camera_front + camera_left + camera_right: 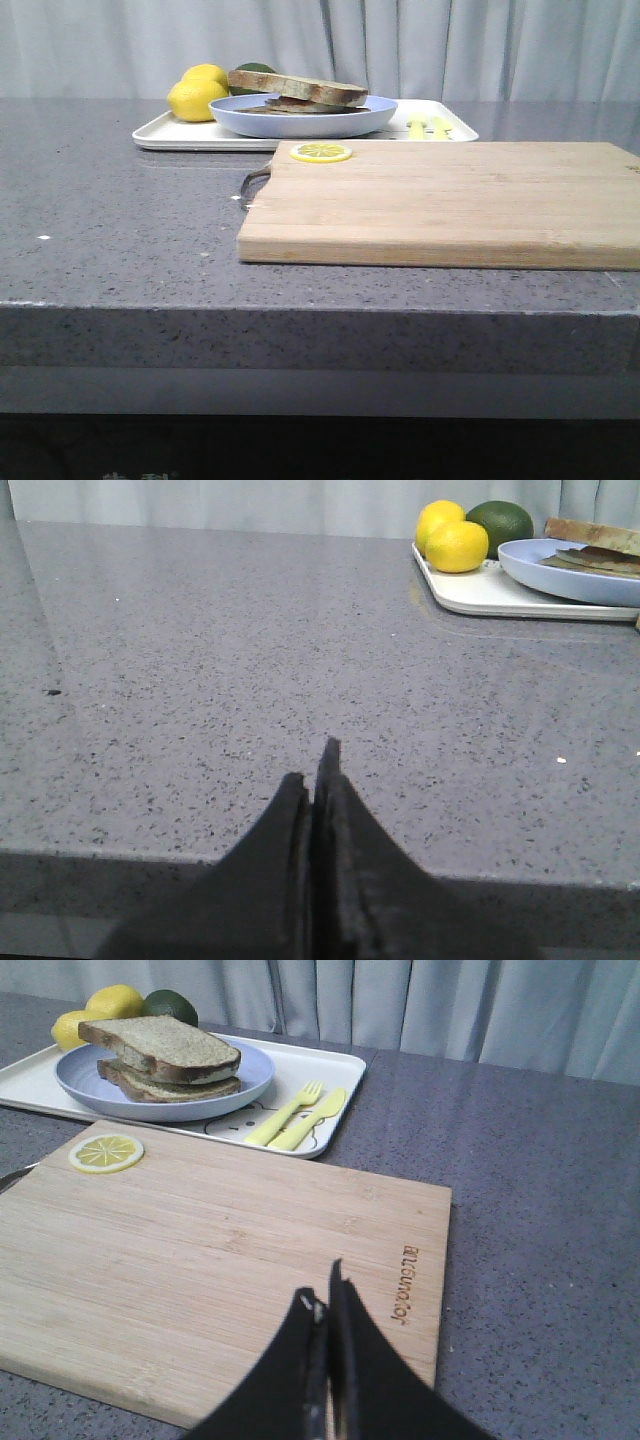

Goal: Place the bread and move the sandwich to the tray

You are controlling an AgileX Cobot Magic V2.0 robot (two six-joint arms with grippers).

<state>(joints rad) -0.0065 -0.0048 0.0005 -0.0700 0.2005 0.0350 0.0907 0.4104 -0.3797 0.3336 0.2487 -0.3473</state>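
The bread (160,1045), a thick bare slice with a brown crust, lies on top of a stack on the pale blue plate (252,1072). Under it sit flatter brown-crusted slices, the sandwich (165,1087); only a thin pale edge of its filling shows. The plate stands on the cream tray (345,1065) at the back of the table, also in the front view as the tray (160,135) with the bread (300,87). My left gripper (312,765) is shut and empty above the table's near edge. My right gripper (322,1285) is shut and empty over the cutting board's near part. Neither gripper shows in the front view.
A wooden cutting board (450,200) lies in front of the tray, with a lemon-slice disc (321,152) at its far left corner. Two lemons (198,98) and a green fruit (505,525) sit on the tray's left end. A yellow fork and knife (300,1115) lie at its right end.
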